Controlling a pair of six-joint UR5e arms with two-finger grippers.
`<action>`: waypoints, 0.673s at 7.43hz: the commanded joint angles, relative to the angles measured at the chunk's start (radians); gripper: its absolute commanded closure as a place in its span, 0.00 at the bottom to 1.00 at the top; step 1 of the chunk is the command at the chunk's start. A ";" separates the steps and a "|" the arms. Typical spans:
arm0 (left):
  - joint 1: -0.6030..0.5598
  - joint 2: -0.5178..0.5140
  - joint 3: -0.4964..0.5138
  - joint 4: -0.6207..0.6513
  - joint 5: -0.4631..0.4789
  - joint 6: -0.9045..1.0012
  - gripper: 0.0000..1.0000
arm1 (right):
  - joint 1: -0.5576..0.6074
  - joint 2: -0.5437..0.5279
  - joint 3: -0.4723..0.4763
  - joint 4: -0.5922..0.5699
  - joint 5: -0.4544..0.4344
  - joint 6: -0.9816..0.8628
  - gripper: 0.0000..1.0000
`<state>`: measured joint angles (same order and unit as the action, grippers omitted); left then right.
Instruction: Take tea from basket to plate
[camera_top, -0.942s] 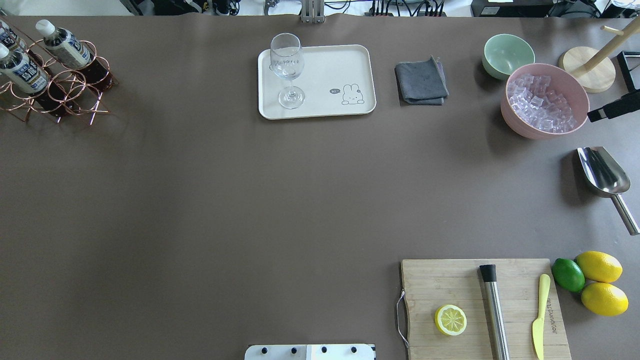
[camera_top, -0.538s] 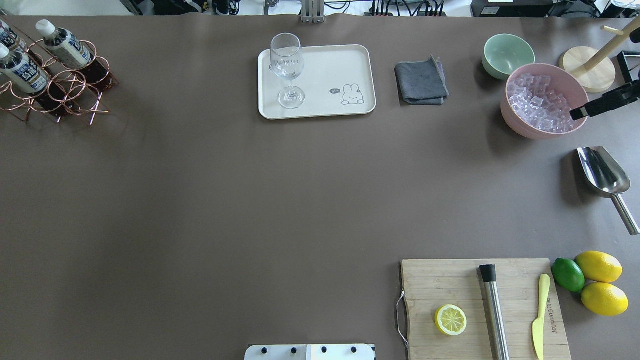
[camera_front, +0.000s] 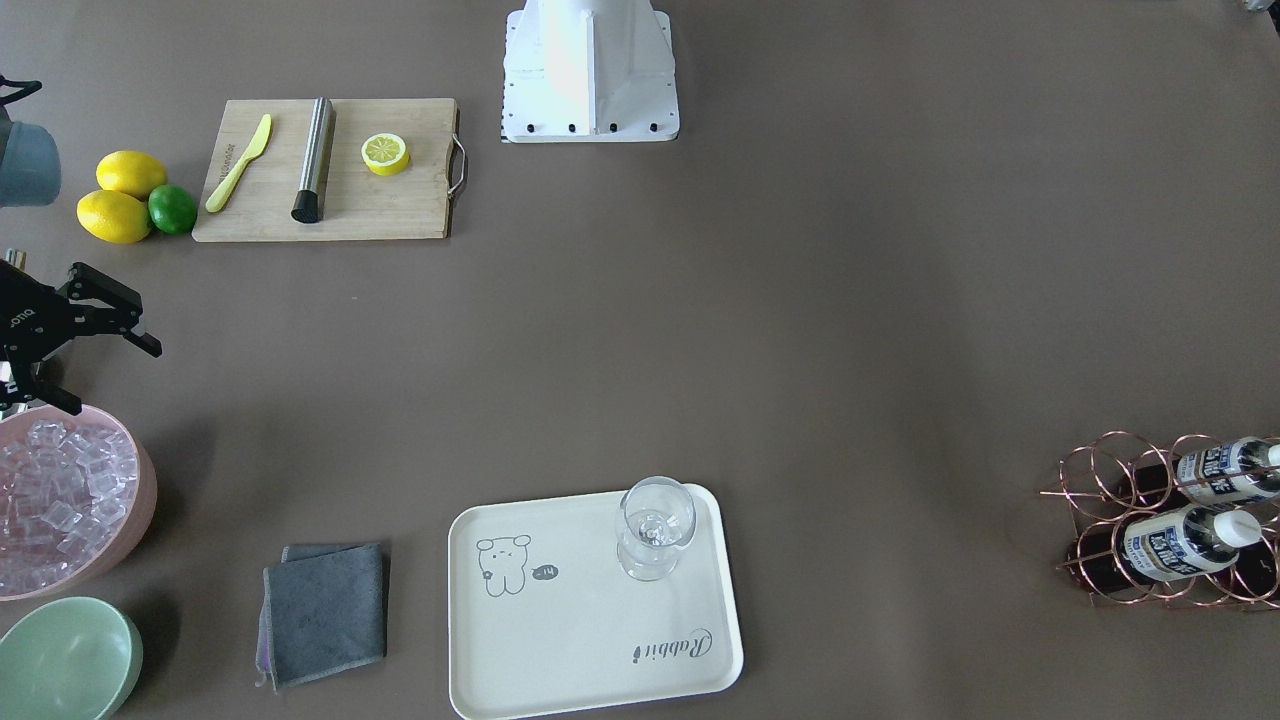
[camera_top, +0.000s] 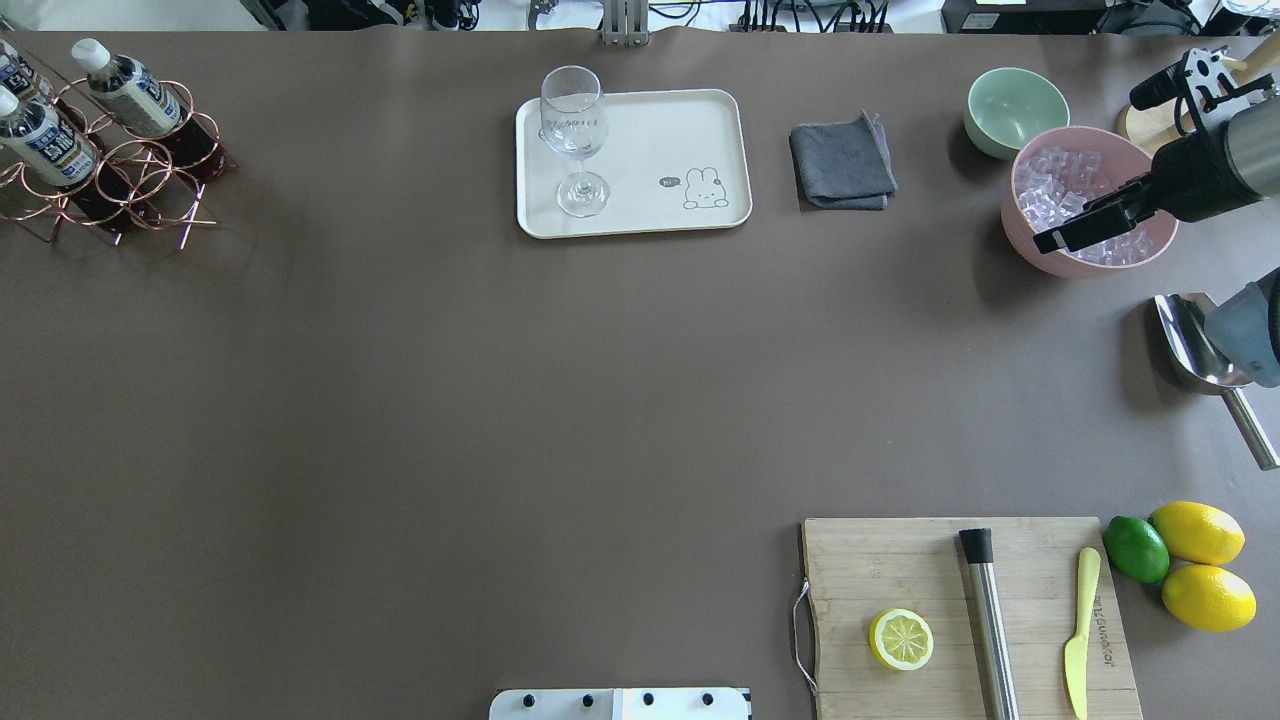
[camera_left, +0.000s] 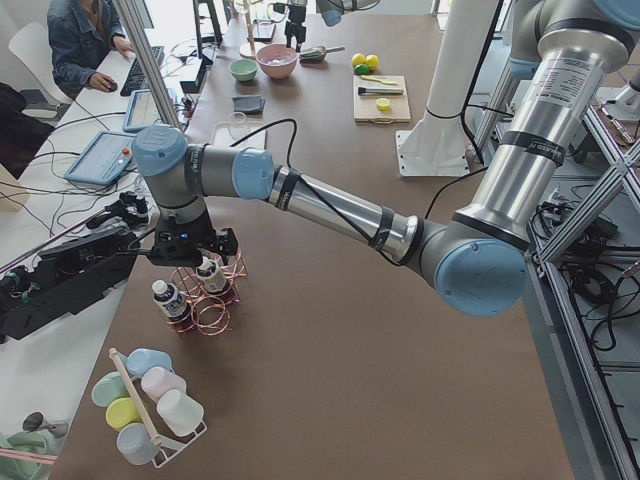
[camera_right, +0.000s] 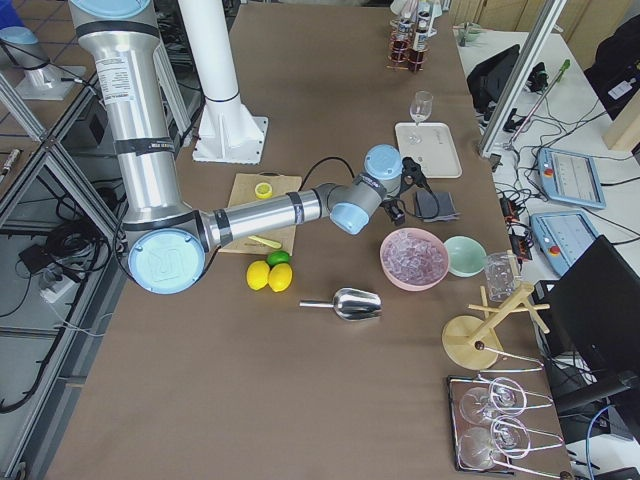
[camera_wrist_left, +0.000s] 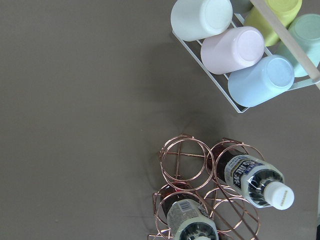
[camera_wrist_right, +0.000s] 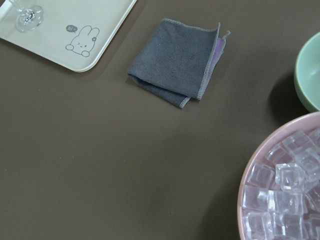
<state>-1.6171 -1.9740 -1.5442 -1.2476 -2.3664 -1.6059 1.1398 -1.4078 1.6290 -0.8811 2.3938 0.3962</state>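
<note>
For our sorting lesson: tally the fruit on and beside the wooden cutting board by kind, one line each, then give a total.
Whole lemons: 2
Lime: 1
Lemon half: 1
Total: 4

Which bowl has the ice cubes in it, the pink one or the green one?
The pink bowl: it is full of clear ice cubes. The pale green bowl beside it is empty.

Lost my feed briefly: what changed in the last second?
The right claw swung in from the overhead view's right edge toward the middle, now at the pink ice bowl, open and empty. Tea bottles, basket, tray and glass stayed put.
</note>
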 joint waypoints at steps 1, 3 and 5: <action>0.008 -0.089 0.109 -0.036 -0.017 -0.084 0.03 | -0.026 0.012 -0.015 0.130 -0.108 0.145 0.00; 0.048 -0.143 0.162 -0.041 -0.017 -0.086 0.03 | -0.032 0.010 -0.038 0.177 -0.111 0.162 0.00; 0.086 -0.157 0.161 -0.075 -0.017 -0.088 0.03 | -0.037 0.012 -0.038 0.177 -0.113 0.162 0.00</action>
<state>-1.5657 -2.1153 -1.3870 -1.3008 -2.3837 -1.6895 1.1076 -1.3969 1.5929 -0.7101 2.2845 0.5551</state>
